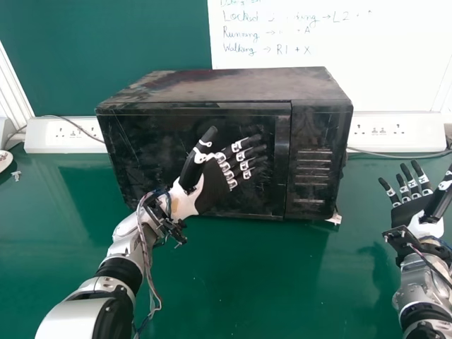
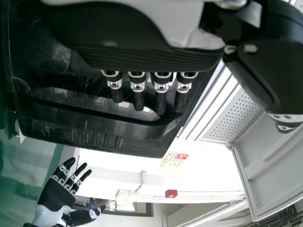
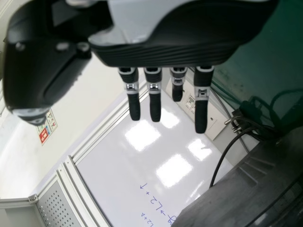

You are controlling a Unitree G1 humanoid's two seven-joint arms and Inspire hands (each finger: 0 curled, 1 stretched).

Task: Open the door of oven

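Note:
The black oven [image 1: 321,120] stands on the green table with its door [image 1: 141,148] closed. In front of the door is my left hand [image 1: 212,185], its straight fingers pointing toward the door's handle strip [image 1: 280,162]; whether they touch the door cannot be told. In the left wrist view my left hand [image 2: 142,54] has its fingers extended near the recessed handle [image 2: 109,124]. My right hand [image 1: 417,205] is off to the right of the oven, fingers straight, holding nothing. The right wrist view has my right hand [image 3: 165,52] with fingers extended near the oven's side [image 3: 236,189].
Socket strips [image 1: 67,134] run along the wall on both sides of the oven, with cables [image 1: 395,152] lying by them. A whiteboard [image 1: 395,63] stands behind. The green table [image 1: 282,282] stretches in front of the oven.

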